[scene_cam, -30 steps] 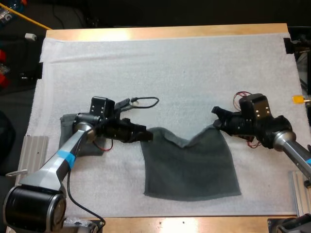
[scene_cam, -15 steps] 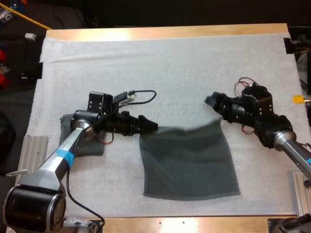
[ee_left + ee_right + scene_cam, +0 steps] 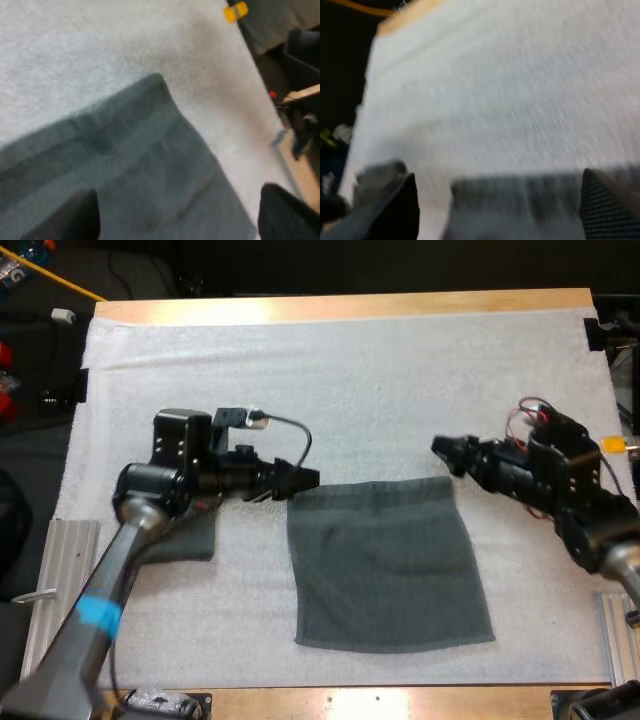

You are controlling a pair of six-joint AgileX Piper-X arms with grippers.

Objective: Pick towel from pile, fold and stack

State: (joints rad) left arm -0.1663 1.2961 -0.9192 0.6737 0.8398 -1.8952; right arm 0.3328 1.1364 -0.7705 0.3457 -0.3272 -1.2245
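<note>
Both arms have let the far edge go since the earlier frames: then it hung raised and sagging between them, and now the towel (image 3: 385, 565) lies spread flat and roughly square on the mat (image 3: 350, 370), toward the near side. The left jaws stand apart just at its far left corner, with cloth showing below and between them in the left wrist view. The right jaws are also apart, clear of the cloth and a little beyond the far right corner. A second towel (image 3: 190, 540) lies under the left arm, well left of the spread one. The step in hand looks like the first fold. To do it well, I would have each pair of jaws take its own far corner, pinching right at the hem rather than into the middle. Both should lift together, so the edge stays level and taut. That edge should be carried straight toward the near edge, lined up corner to corner, and released low so nothing slides or bunches.
</note>
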